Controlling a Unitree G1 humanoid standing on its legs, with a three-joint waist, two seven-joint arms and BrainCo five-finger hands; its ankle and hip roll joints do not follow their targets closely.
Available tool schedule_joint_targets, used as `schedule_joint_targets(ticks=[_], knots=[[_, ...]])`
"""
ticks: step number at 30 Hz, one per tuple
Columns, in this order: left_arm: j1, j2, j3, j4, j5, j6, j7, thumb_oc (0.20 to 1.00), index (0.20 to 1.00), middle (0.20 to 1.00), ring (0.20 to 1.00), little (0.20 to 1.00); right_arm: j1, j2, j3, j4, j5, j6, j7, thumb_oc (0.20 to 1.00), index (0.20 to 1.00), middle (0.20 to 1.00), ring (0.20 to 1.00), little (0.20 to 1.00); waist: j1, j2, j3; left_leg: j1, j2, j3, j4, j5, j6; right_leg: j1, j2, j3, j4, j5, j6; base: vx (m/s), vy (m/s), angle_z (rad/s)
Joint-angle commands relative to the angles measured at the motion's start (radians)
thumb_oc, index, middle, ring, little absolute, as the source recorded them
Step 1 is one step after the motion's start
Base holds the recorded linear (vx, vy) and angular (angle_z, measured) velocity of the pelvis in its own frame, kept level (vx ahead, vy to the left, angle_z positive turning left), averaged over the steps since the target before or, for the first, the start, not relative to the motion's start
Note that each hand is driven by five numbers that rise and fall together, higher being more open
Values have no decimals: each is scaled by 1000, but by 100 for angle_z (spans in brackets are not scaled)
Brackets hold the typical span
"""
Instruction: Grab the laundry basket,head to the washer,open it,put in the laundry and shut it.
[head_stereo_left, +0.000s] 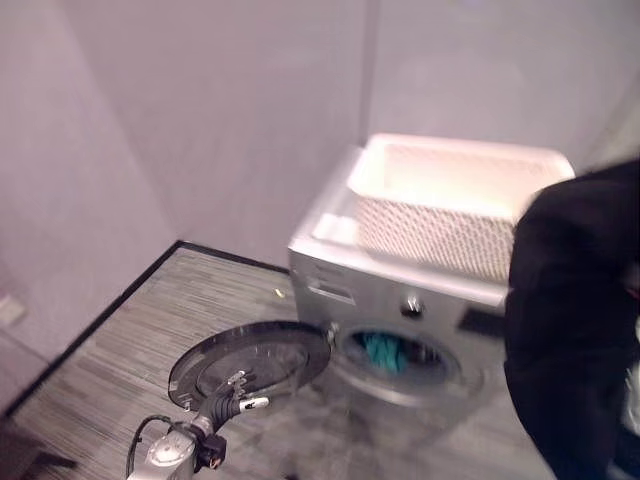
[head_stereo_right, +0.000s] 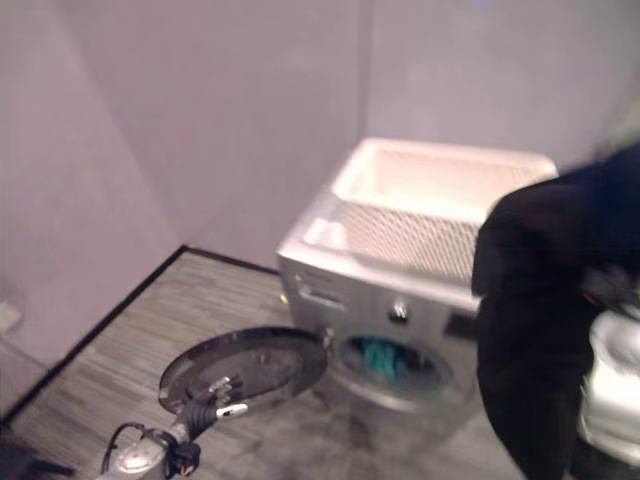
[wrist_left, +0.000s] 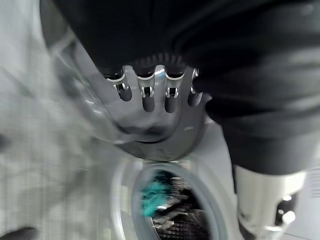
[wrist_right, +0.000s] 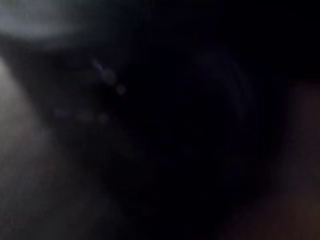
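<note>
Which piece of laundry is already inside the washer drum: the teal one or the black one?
The teal garment, lying in the drum; the black garment hangs outside.

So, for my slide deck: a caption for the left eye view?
Robot hand at the open washer door, teal laundry inside, white basket on top.

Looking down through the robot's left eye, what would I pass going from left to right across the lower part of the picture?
The robot's left hand at the open washer door → the round washer opening with teal laundry inside → a large black garment at the right edge.
</note>
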Motion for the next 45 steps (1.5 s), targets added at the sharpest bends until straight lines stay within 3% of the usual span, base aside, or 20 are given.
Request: schedule_joint_targets(ticks=[1,4,10,11,13,14,16,20,21,24,25,28,34,41,45], knots=[[-2,25,27,1,-8,-50,21,1000,1000,1000,1000,1000,-69,2,51,-17,-64,-83,41,200,200,200,200,200,50,-62,-71,104,-64,29,-125,-91,99,137,-68,-7,140,-50,6,41,-223,-118],[18,3,31,38,-18,-58,26,1000,1000,1000,1000,1000,-19,39,110,-78,-61,-108,85,200,200,200,200,200,47,-59,-72,85,-34,58,-125,-72,73,182,-42,-20,13,-45,6,-23,-196,-59],[8,-4,8,41,-29,-68,33,1000,1000,1000,1000,1000,-8,44,201,-111,8,-144,140,200,200,200,200,200,44,-65,-73,48,6,70,-125,-37,40,220,-4,-22,-96,-39,-3,-66,-167,0],[5,-6,7,38,-28,-74,37,1000,1000,1000,1000,1000,8,55,228,-116,30,-149,161,200,200,200,200,200,46,-66,-68,33,17,88,-125,-9,39,221,3,-37,-112,-31,-10,-116,-134,2],[-8,3,5,23,-3,-91,43,1000,1000,1000,1000,1000,86,77,288,-113,94,-162,213,200,200,200,200,200,48,-76,-66,15,31,74,-125,10,22,236,23,-39,-144,-38,-18,-65,-145,8],[-7,3,5,23,-3,-91,43,1000,1000,1000,1000,1000,87,77,288,-112,94,-162,214,200,200,200,200,200,48,-78,-71,21,29,57,-125,-8,16,243,22,-28,-146,-48,-14,-39,-70,20],[-43,27,-8,-10,57,-114,53,1000,1000,1000,1000,1000,176,131,389,-76,185,-163,273,200,200,200,200,200,56,-83,-62,-6,45,45,-125,36,3,249,49,-49,-159,-59,-35,-86,-108,21],[-110,63,-33,-53,168,-144,78,1000,1000,1000,1000,1000,205,163,467,-40,229,-156,300,200,200,200,200,200,63,-87,-54,-25,52,9,-125,60,-9,250,67,-61,-156,-81,-52,-28,-72,36],[-167,87,-70,-90,250,-174,81,1000,1000,1000,1000,1000,195,174,508,-9,256,-158,302,200,200,200,200,200,68,-91,-51,-35,55,-6,-125,71,-17,253,77,-67,-159,-86,-58,-19,-82,52],[-219,111,-110,-117,316,-190,77,1000,1000,1000,1000,1000,169,180,545,14,273,-163,299,200,200,200,200,200,76,-94,-42,-47,59,-27,-125,81,-23,253,88,-76,-163,-92,-65,-15,-49,47],[-262,123,-170,-127,385,-211,69,1000,1000,1000,1000,1000,132,186,583,32,278,-171,291,200,200,200,200,200,87,-96,-35,-54,63,-38,-125,87,-28,255,95,-86,-167,-95,-70,-16,-48,18],[-306,112,-252,-116,432,-225,58,1000,1000,1000,1000,1000,80,196,632,48,295,-187,279,200,200,200,200,200,102,-100,-26,-58,62,-55,-125,94,-30,262,102,-107,-176,-98,-74,2,-29,34],[-361,40,-398,-42,431,-224,35,1000,1000,1000,1000,1000,-20,221,715,62,324,-203,252,200,200,200,200,200,120,-103,-6,-75,64,-67,-125,104,-33,259,105,-129,-179,-98,-76,-8,-8,22],[-402,20,-468,-50,399,-218,37,1000,1000,1000,1000,1000,-139,244,751,84,331,-206,202,200,200,200,200,200,143,-103,29,-83,63,-68,-125,108,-32,249,100,-136,-179,-93,-75,-14,2,2],[-483,-63,-480,36,410,-189,105,1000,1000,1000,1000,1000,-138,262,738,83,337,-199,154,200,200,200,200,200,146,-113,50,-119,62,-90,-125,121,-40,233,104,-155,-176,-93,-84,-35,-19,19]])
